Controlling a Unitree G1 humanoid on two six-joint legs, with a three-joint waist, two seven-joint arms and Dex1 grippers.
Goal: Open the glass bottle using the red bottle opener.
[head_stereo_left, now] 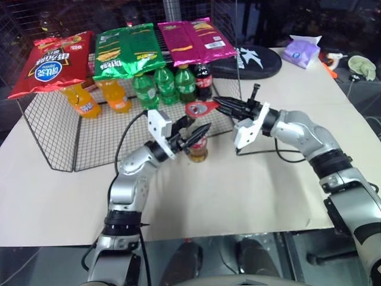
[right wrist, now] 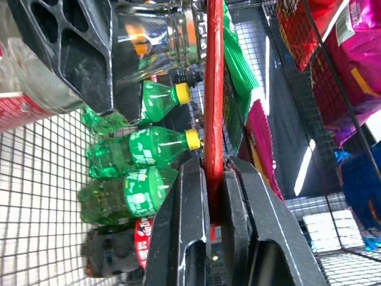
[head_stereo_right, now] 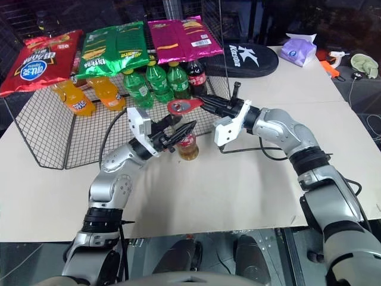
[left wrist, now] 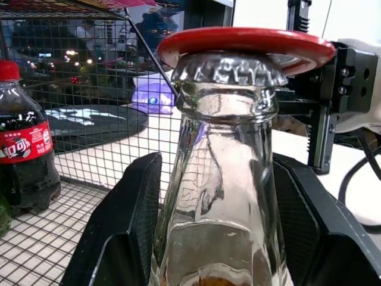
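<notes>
The glass bottle (head_stereo_left: 199,148) stands on the tan table (head_stereo_left: 250,190) in front of the wire rack, amber liquid low in it and its crown cap (left wrist: 229,68) on. My left gripper (head_stereo_left: 198,133) is shut on it, a black finger (left wrist: 119,232) on each side just below the neck. The red bottle opener (head_stereo_left: 200,108) lies level, its ring head over the cap (left wrist: 247,43). My right gripper (head_stereo_left: 219,106) comes in from the right and is shut on the opener's handle (right wrist: 213,119).
Right behind the bottle is a wire rack (head_stereo_left: 59,125) with orange soda bottles (head_stereo_left: 89,102), green bottles (head_stereo_left: 164,86) and a cola bottle (head_stereo_left: 203,80), with chip bags on top. A black case (head_stereo_left: 253,59) and a purple tissue pack (head_stereo_left: 300,50) lie at the back right.
</notes>
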